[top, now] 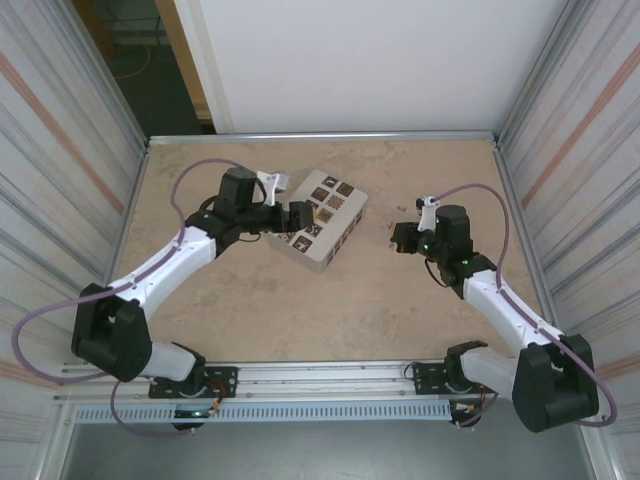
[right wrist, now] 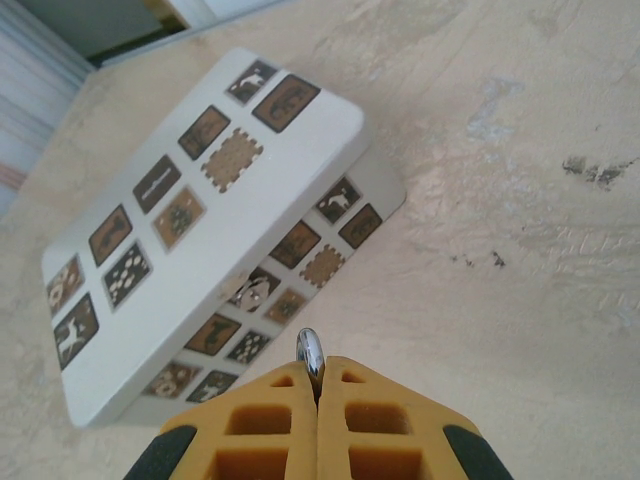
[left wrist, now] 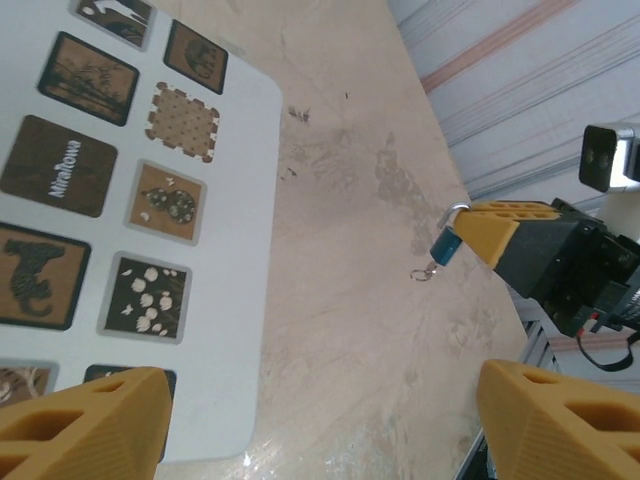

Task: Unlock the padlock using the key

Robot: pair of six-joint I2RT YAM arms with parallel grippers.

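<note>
Near rail: grey metal rail (top: 330,372) along the table's near edge, with both arm bases bolted to it, left and right.
Right arm: rises from the near-right base and runs far-left with a bent elbow. The wrist points left toward the box.
Right gripper (right wrist: 318,390): yellow fingers pressed together, pinching the lock's shackle between the tips.
Padlock: tiny blue-bodied padlock with a thin silvery shackle (left wrist: 446,243), held at the right gripper's tip, right of centre and well apart from the box. From the right wrist camera only the top of the shackle pokes out.
Ring: small silvery ring (left wrist: 424,272) hangs just below the blue body. It is too small to tell what it is.
Left arm: the elbow is low at the near left. The white forearm slants far-right and the wrist turns right over the box.
Left gripper (top: 297,216): jaws spread wide and holding nothing. One yellow finger is over the box's near-left part, the other also over the box.
Box: flat white box with brown square picture tiles (top: 325,222), mid-table and turned at an angle.
Table: beige stone-look tabletop (top: 300,310), with striped cloth-like walls at the left and right.
</note>
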